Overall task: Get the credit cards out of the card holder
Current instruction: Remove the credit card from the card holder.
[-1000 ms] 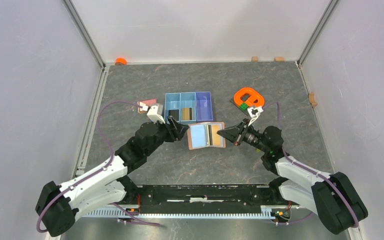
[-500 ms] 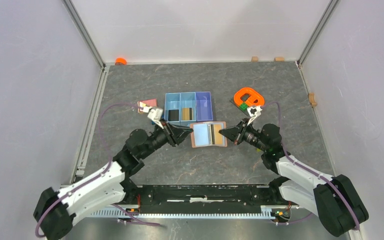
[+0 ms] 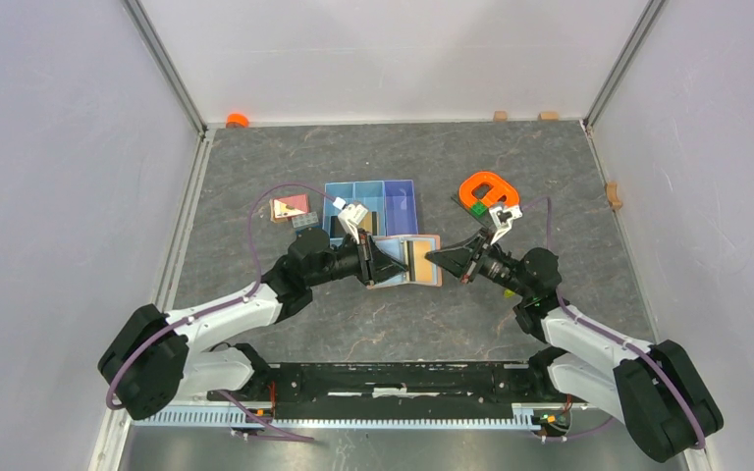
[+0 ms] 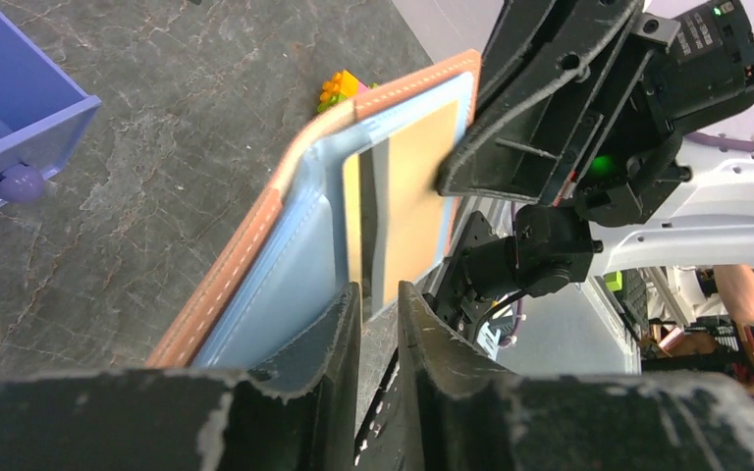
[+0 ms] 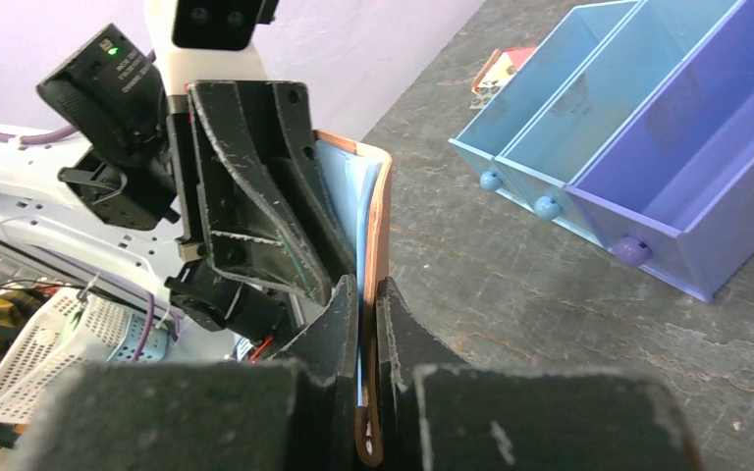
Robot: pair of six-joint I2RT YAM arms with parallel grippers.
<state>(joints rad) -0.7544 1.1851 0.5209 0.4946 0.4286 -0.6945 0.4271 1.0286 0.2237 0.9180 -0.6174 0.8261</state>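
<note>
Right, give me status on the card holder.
Right gripper shut on card holder edge. Left gripper nearly closed around tan card end, grip unconfirmed. Card not yet out. Its far corner hidden behind right finger.

The left arm (image 3: 221, 316) and the right arm (image 3: 589, 339) reach in low from the near edge of the table (image 3: 452, 157) and point at each other. The left gripper (image 4: 378, 294) has its fingers close together, with a thin gap. The right gripper (image 5: 366, 287) squeezes the edge of the card holder (image 5: 383, 216).
</note>
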